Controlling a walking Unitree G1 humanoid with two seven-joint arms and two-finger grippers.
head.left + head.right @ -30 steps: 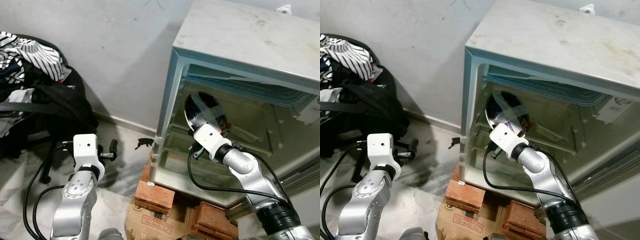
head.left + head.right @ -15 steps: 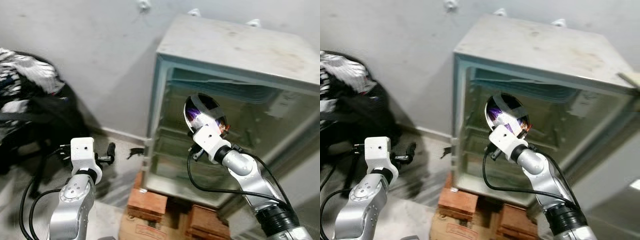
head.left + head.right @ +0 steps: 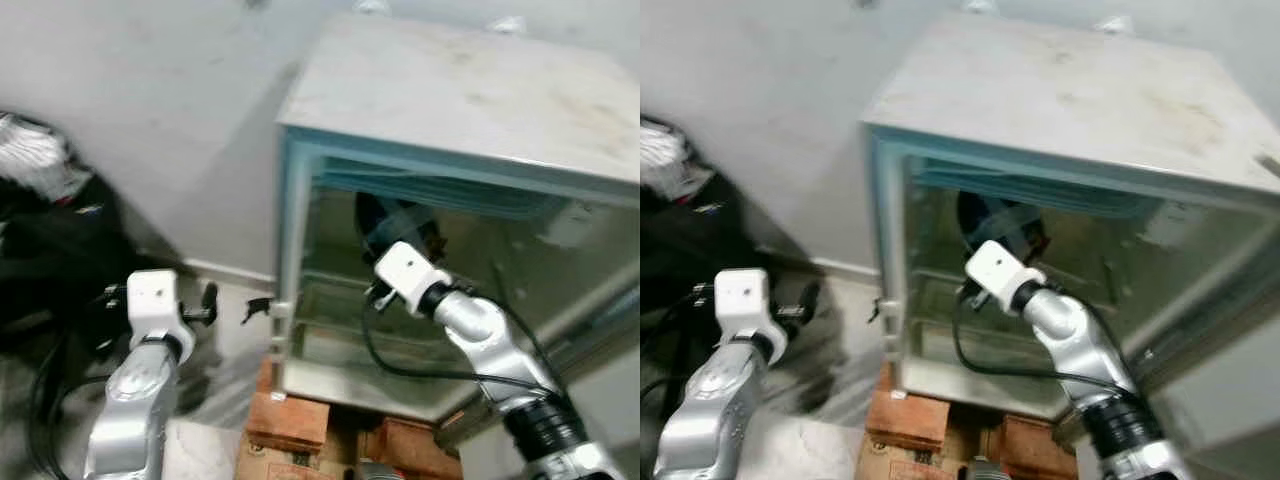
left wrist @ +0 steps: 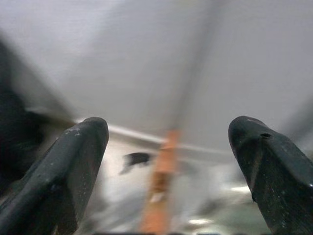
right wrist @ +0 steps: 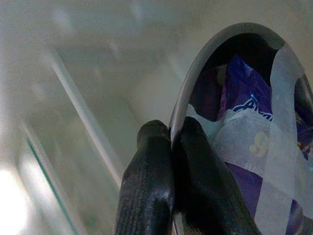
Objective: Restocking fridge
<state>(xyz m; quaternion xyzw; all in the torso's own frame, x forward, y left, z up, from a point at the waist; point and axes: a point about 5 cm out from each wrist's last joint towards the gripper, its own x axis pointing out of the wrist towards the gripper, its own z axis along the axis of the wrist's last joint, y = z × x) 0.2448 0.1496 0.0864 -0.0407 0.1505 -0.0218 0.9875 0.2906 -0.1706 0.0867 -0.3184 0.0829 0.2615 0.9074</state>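
Note:
A small grey fridge (image 3: 288,250) stands open in front of me. My right gripper (image 5: 171,133) is shut on the rim of a steel bowl (image 5: 230,58), which holds purple packets under strips of white tape. The bowl (image 3: 395,220) hangs tilted inside the fridge's upper part, just below the freezer box, above a glass shelf (image 3: 330,290). My left gripper (image 4: 171,139) is open and holds nothing. It hangs at the left, outside the fridge, and its fingers (image 3: 209,297) point toward the fridge's left edge.
The fridge rests on red bricks (image 3: 292,420) and a cardboard box (image 3: 285,462). A black bag with striped clothes (image 3: 45,220) lies at the far left against the grey wall. A small dark scrap (image 3: 257,305) lies on the floor by the fridge's corner.
The camera has swung, so the fridge sits further left in the picture. My right gripper has carried the bowl deeper and higher into the fridge. The left gripper stays open.

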